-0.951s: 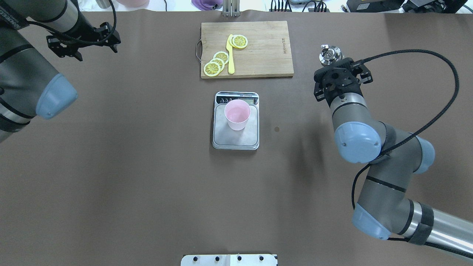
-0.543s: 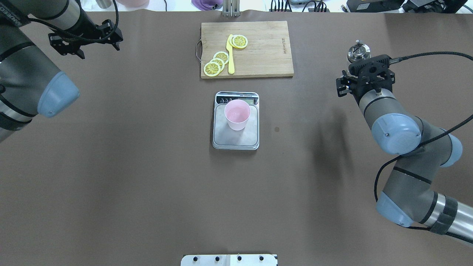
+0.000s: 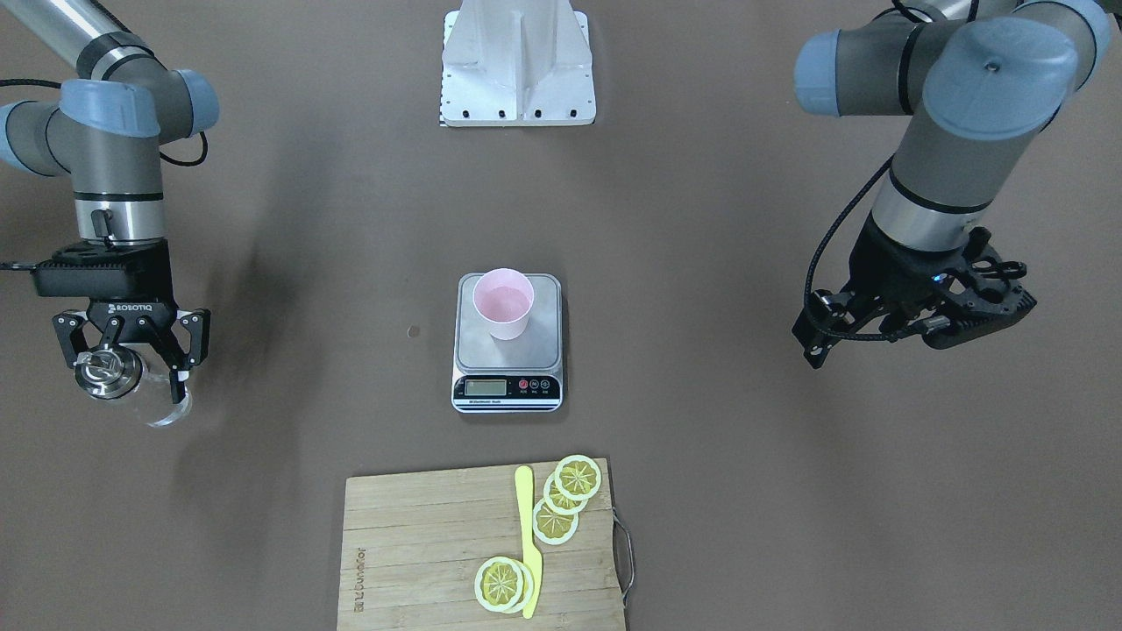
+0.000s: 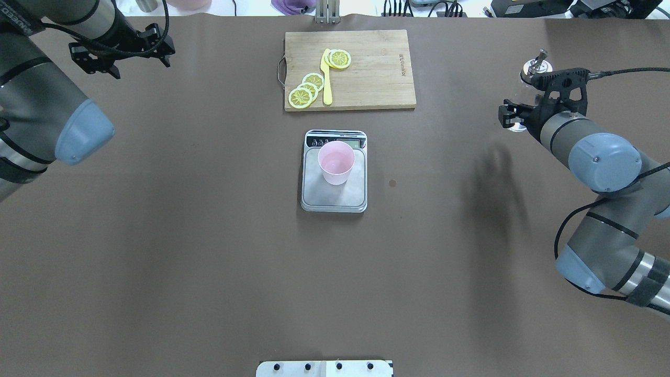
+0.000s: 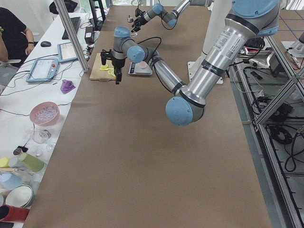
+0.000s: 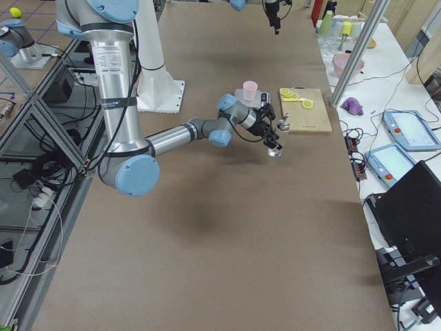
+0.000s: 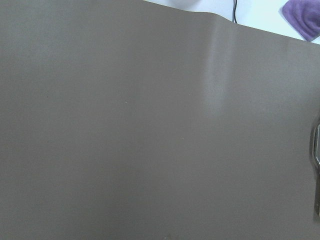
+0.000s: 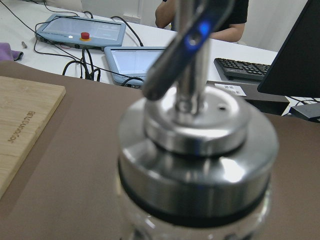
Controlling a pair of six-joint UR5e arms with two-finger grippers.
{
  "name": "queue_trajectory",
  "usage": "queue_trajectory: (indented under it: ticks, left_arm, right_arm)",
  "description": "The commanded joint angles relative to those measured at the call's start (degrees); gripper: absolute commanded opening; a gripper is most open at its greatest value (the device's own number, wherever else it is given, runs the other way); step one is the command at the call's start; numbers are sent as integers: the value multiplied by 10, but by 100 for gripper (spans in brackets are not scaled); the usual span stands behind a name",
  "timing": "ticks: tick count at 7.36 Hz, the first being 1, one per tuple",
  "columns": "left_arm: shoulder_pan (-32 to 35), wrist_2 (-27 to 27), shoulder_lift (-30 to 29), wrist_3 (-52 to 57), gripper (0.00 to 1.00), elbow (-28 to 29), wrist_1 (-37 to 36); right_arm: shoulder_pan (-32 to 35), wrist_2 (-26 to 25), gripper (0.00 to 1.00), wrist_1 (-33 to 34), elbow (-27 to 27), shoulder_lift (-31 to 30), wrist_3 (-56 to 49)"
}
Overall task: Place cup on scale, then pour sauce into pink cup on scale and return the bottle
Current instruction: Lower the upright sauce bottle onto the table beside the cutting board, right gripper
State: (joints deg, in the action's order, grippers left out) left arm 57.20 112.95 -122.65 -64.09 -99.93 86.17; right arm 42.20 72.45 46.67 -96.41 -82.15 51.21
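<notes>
**Bottle in the right gripper's grasp, cup on the scale**

The glass bottle (image 3: 103, 375), silver pour-spout cap uppermost, is pinched between the fingers of the right gripper (image 3: 127, 368). In the overhead view it is at 2 o'clock from the scale (image 4: 333, 199), well apart from it. The pink cup (image 4: 336, 161) stands upright on the scale's platform. A wooden cutting board (image 4: 377, 68) carrying lemon slices (image 4: 301, 97) and a yellow knife (image 4: 326, 78) lies at 12 o'clock. The left gripper (image 4: 141, 68), fingers spread, hangs far out at 10 o'clock.

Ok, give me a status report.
Right end effector shut on bottle, well right of scale. Left end effector open, empty. Cup upright on scale. Cutting board with lemon slices beyond scale, not in the way.
</notes>
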Motion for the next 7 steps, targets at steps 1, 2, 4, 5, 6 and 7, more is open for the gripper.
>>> queue_trajectory:
  ticks: [1,2,4,5,6,7]
  left_arm:
    - [0,-1,-1,-1,98,0,0]
    - [0,-2,-1,0,98,1,0]
    - [-1,-2,-1,0,98,1,0]
    - [-1,-2,-1,0,98,1,0]
    - [-1,-2,-1,0,98,2,0]
    - [-1,-2,-1,0,98,1,0]
  right_arm:
    - [8,16,0,-65,53,0,0]
    - [10,25,0,-81,70,0,-4]
    - [10,30,0,-83,77,-2,-5]
    - [10,30,0,-101,91,-3,-4]
    - [10,30,0,-131,115,-2,-3]
    - [10,29,0,-149,128,-2,-3]
